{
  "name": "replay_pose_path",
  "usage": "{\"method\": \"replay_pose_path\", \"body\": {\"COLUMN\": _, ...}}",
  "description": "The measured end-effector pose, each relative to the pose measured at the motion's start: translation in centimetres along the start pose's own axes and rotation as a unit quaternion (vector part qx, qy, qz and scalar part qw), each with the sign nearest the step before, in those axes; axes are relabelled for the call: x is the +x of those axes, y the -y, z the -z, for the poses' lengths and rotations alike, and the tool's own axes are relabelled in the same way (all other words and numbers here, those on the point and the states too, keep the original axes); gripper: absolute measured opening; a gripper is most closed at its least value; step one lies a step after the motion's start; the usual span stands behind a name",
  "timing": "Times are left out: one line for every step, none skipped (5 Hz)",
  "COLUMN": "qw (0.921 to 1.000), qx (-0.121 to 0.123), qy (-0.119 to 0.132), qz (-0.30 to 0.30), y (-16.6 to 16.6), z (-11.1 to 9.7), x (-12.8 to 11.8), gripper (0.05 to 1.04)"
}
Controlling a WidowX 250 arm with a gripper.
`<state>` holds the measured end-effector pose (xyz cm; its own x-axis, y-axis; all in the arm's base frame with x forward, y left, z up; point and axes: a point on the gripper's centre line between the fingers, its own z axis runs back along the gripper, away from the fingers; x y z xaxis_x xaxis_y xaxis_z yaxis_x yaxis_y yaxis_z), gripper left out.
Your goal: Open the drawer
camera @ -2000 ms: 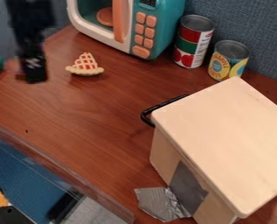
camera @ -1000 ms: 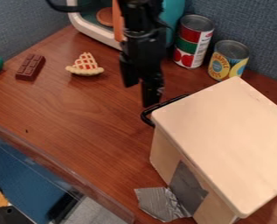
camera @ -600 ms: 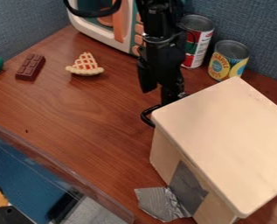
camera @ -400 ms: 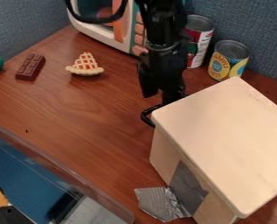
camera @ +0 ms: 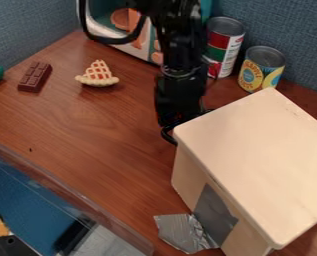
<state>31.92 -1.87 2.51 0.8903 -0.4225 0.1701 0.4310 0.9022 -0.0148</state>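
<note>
The black gripper hangs from the top of the camera view, low against the back left edge of the wooden box. The drawer's black handle sticks out from that side of the box. The gripper is over the handle's far part and hides it, while the near bend of the handle shows below. Whether the gripper touches the handle I cannot tell. The drawer front is hidden beneath the box's pale top.
Behind the arm stands a toy microwave, with a red can and a yellow can to its right. A pie slice and a chocolate bar lie left. Silver tape covers the box's near left side.
From the upper left, the gripper has come right and down to the drawer handle. Most recently it has shifted slightly left and lower. The box and handle have not moved.
</note>
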Motion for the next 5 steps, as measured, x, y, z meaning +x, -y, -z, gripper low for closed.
{"method": "replay_pose_path", "body": {"qw": 1.0, "qx": 0.001, "qy": -0.007, "qz": -0.004, "y": -0.4, "z": 0.2, "x": -0.4, "gripper": 0.348}}
{"method": "replay_pose_path", "body": {"qw": 0.9999, "qx": -0.003, "qy": -0.013, "qz": -0.006, "y": -1.2, "z": 0.0, "x": -0.3, "gripper": 0.165}}
{"method": "replay_pose_path", "body": {"qw": 0.9999, "qx": -0.001, "qy": -0.008, "qz": -0.012, "y": -2.8, "z": -0.8, "x": -0.2, "gripper": 0.132}}
{"method": "replay_pose_path", "body": {"qw": 0.9998, "qx": 0.008, "qy": -0.005, "qz": -0.02, "y": -4.9, "z": -1.5, "x": -0.4, "gripper": 0.129}}
{"method": "replay_pose_path", "body": {"qw": 0.9994, "qx": 0.006, "qy": -0.008, "qz": -0.033, "y": -6.4, "z": -1.6, "x": -0.8, "gripper": 0.129}}
